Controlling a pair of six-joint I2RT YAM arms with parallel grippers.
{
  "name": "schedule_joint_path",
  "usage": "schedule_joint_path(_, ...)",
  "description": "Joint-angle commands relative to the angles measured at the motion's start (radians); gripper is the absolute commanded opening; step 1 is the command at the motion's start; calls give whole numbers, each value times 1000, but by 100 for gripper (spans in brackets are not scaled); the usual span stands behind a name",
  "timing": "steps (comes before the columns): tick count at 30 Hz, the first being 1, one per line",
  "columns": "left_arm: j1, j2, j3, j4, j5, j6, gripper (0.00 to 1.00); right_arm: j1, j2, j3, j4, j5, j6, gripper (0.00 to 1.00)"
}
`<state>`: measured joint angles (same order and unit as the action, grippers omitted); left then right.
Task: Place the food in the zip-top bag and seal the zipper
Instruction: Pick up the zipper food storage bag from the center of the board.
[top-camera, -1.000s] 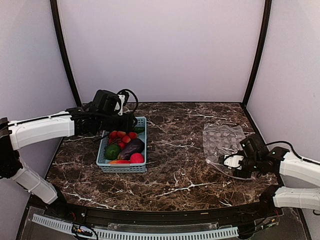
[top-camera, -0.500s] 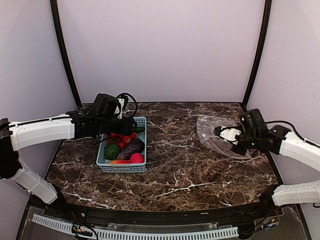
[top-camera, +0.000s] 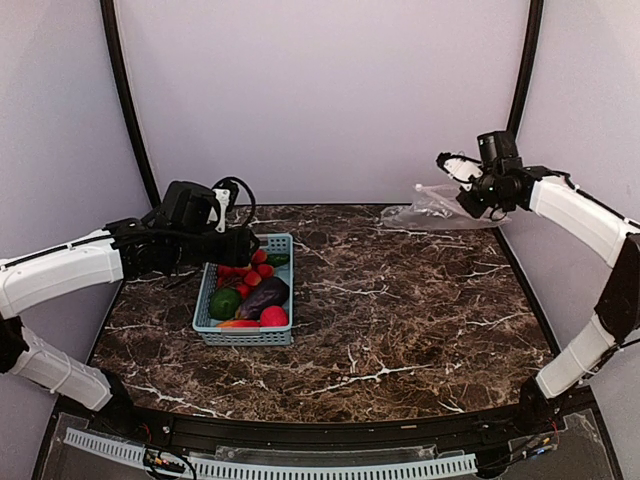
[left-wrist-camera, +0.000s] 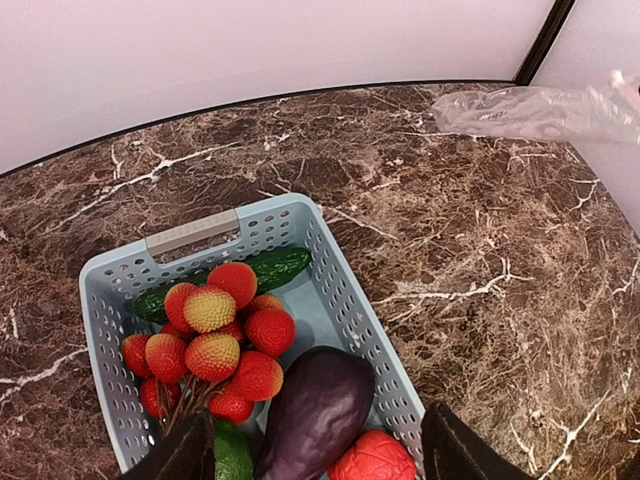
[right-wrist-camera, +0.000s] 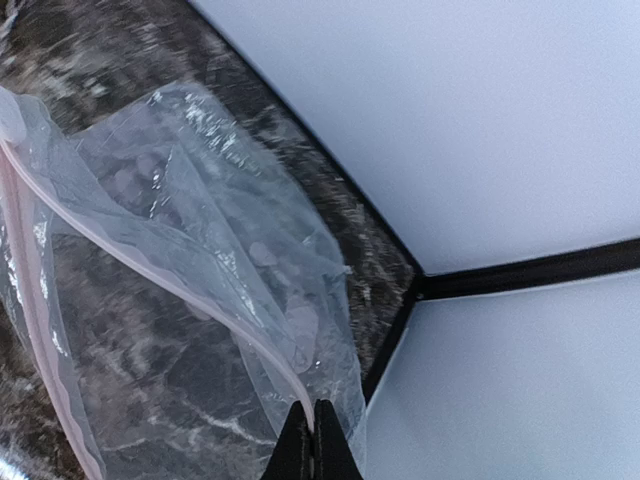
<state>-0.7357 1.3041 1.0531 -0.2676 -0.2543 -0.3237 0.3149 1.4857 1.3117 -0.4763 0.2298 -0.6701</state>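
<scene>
The food (top-camera: 262, 294) lies in a light blue basket (top-camera: 246, 337): a bunch of red and peach fruits (left-wrist-camera: 215, 330), a cucumber (left-wrist-camera: 278, 267), an eggplant (left-wrist-camera: 315, 415), an avocado (left-wrist-camera: 232, 455) and a red round fruit (left-wrist-camera: 375, 458). My left gripper (top-camera: 246, 246) hovers open over the basket's far end (left-wrist-camera: 320, 462), touching nothing. My right gripper (top-camera: 445, 176) is raised at the back right, shut (right-wrist-camera: 312, 440) on the zip-top bag (top-camera: 445, 210) at its zipper (right-wrist-camera: 150, 262). The bag (right-wrist-camera: 210, 220) hangs from that pinch, mouth gaping.
A dark marble table (top-camera: 400, 320) is enclosed by pale walls with black corner posts (top-camera: 515, 100). The basket has a grey handle (left-wrist-camera: 192, 232) on its far rim. The lifted bag (left-wrist-camera: 530, 110) shows at the far right of the left wrist view.
My right gripper shut on the bag at the table's right side, then lifted it up and back toward the rear wall. My left gripper drew slightly left while its jaws spread wider.
</scene>
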Motion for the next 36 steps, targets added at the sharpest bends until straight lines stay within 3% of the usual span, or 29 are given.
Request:
schedule_joint_path(1, -4, -66, -50, -35, -1, 12, 69, -83, 16, 167, 12, 16, 112, 0)
schedule_joint_path(7, -2, -58, -74, 5, 50, -8, 67, 70, 27, -5, 10, -141, 175, 0)
schedule_joint_path(13, -3, -20, -40, -57, -18, -22, 67, 78, 76, -92, -15, -489, 324, 0)
schedule_joint_path(23, 63, 79, 60, -274, -57, 12, 78, 76, 62, -157, 25, -666, 347, 0)
schedule_joint_path(26, 122, 77, 56, -289, 33, 56, 76, 75, 42, -190, 45, -664, 338, 0)
schedule_joint_path(31, 133, 74, 14, -210, 280, 160, 67, 57, 28, -213, 63, -671, 340, 0)
schedule_joint_path(36, 131, 156, 43, -212, 405, 206, 65, 55, 30, -218, 63, -684, 338, 0)
